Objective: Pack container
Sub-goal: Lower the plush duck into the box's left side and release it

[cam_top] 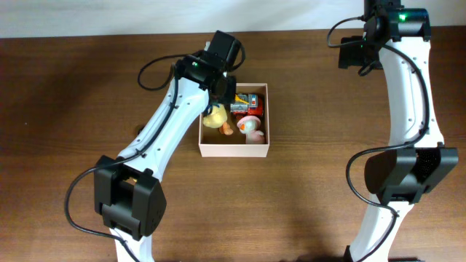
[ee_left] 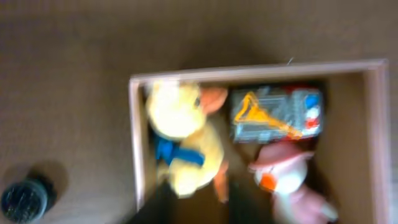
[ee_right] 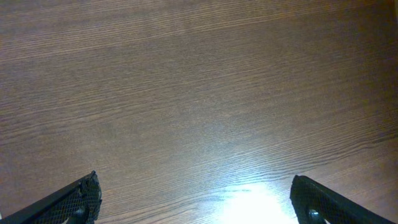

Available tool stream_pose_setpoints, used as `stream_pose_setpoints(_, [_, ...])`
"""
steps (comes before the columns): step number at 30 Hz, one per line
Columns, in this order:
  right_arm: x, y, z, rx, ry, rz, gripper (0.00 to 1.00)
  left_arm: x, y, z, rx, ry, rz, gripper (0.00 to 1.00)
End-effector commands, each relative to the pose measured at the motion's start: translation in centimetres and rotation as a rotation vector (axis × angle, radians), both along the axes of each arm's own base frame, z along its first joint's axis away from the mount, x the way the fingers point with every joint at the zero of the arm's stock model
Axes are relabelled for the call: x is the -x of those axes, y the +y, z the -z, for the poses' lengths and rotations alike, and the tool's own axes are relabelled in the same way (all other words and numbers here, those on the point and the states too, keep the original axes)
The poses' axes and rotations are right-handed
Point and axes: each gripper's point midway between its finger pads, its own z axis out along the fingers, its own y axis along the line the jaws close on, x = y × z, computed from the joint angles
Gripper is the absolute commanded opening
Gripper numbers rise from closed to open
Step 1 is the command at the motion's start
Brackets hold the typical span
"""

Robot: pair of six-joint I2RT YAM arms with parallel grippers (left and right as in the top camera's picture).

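The wooden table (cam_top: 73, 87) holds the container (cam_top: 234, 151) near its middle. The right gripper (ee_right: 194, 202) hangs with its jaws spread wide over the tabletop, well away at the far right. The left gripper (ee_left: 198, 210) hovers over the container's left side, close above a yellow duck (ee_left: 183, 137), its jaws nearly closed and still closing. Also in the container, beside the duck, lie a grey toy truck (ee_left: 277, 115) and a smaller white-and-pink toy (ee_left: 286, 177).

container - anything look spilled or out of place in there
Nothing stands out. The yellow duck, toy truck and pink-and-white toy all lie inside the container, none over its walls. One small dark round thing sits on the table outside it; too blurred to identify.
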Motion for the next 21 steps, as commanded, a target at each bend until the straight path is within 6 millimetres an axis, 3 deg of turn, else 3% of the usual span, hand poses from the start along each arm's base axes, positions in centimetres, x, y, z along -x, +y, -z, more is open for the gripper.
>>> stream_pose_setpoints(1, [-0.1,-0.6,-0.5,0.016,-0.016,0.017,0.99,-1.1,-1.2,-1.2,0.034,-0.057,0.043,0.02])
stream_pose_setpoints(5, [-0.1,-0.6,-0.5,0.017,-0.016,0.017,0.99,-1.9,-0.9,-0.1,0.009,-0.060,0.028,0.02])
stream_pose_setpoints(13, [-0.1,-0.6,-0.5,0.016,-0.016,0.017,0.99,-2.3,-0.4,5.4,-0.064,0.030,0.014,0.02])
stream_pose_setpoints(17, [-0.1,-0.6,-0.5,0.016,-0.016,0.017,0.99,-2.8,0.5,6.5,-0.122,0.024,-0.010,0.02])
stream_pose_setpoints(21, [-0.1,-0.6,-0.5,0.016,-0.016,0.017,0.99,-3.5,1.1,6.3,-0.156,-0.006,-0.031,0.02])
